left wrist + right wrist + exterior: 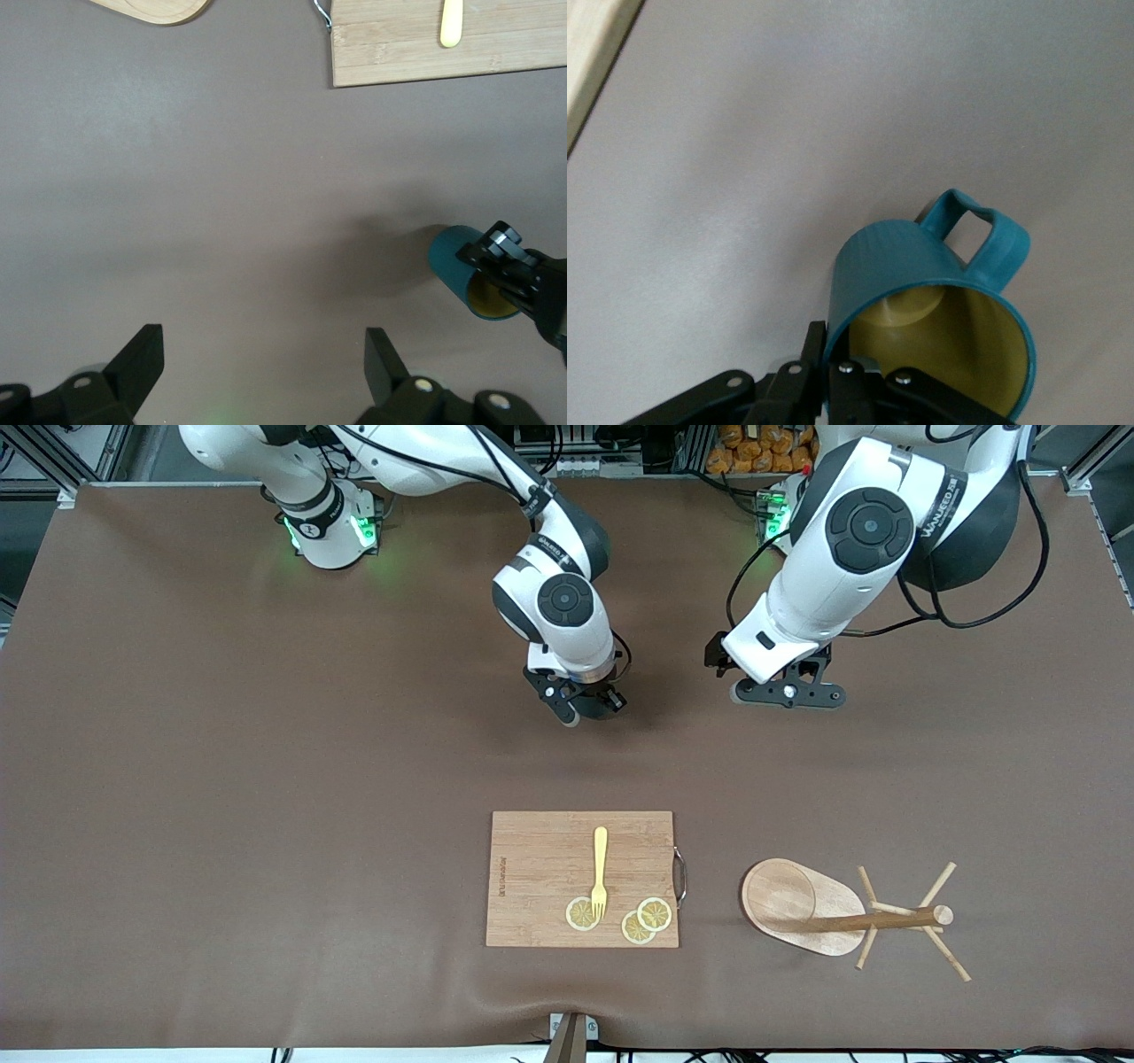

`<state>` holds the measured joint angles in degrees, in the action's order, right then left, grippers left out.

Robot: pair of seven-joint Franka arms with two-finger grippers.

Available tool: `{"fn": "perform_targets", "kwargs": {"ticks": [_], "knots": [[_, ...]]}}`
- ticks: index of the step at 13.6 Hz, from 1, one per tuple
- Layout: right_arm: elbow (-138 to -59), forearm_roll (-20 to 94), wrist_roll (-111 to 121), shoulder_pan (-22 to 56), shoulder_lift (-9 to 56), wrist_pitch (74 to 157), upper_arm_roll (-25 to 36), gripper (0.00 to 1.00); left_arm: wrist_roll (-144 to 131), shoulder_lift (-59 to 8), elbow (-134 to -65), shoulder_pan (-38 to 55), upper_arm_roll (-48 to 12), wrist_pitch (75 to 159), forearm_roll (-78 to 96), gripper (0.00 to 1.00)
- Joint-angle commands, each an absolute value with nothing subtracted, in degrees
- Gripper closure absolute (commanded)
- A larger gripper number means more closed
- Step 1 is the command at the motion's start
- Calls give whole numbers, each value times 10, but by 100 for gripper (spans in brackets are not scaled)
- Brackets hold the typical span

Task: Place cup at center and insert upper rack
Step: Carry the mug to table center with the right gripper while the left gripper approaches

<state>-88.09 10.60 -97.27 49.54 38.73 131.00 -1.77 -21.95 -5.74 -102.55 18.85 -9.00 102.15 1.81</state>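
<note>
The dark teal cup [921, 283], yellowish-tan inside, hangs tilted from my right gripper [837, 341], which is shut on its rim with one finger inside and one outside. Its loop handle [983, 239] points away from the fingers. In the front view my right gripper [586, 705] is over bare table above the cutting board and hides the cup. The cup also shows in the left wrist view [456, 264]. My left gripper [787, 693] is open and empty over bare table. The wooden mug tree [788, 903] is near the front camera, its pole [873, 921] pointing toward the left arm's end.
A rectangular wooden cutting board [540, 868] with a metal handle lies beside the mug tree, toward the right arm's end. On it are a yellow fork [600, 872] and three lemon slices [654, 913]. A brown mat [266, 779] covers the table.
</note>
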Motion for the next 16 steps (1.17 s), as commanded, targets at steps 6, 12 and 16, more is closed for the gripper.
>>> {"fn": "perform_targets", "kwargs": {"ticks": [6, 12, 16], "knots": [[-849, 91, -1029, 505, 414, 1317, -11, 100, -211, -41, -1043, 183, -92, 1020, 33, 0], [-849, 86, -1030, 512, 422, 1325, -11, 85, -214, -23, -1070, 178, -91, 1047, 62, 0], [-840, 89, -1027, 504, 419, 1319, -11, 56, -214, 9, -1121, 179, -92, 1077, 62, 0]]}}
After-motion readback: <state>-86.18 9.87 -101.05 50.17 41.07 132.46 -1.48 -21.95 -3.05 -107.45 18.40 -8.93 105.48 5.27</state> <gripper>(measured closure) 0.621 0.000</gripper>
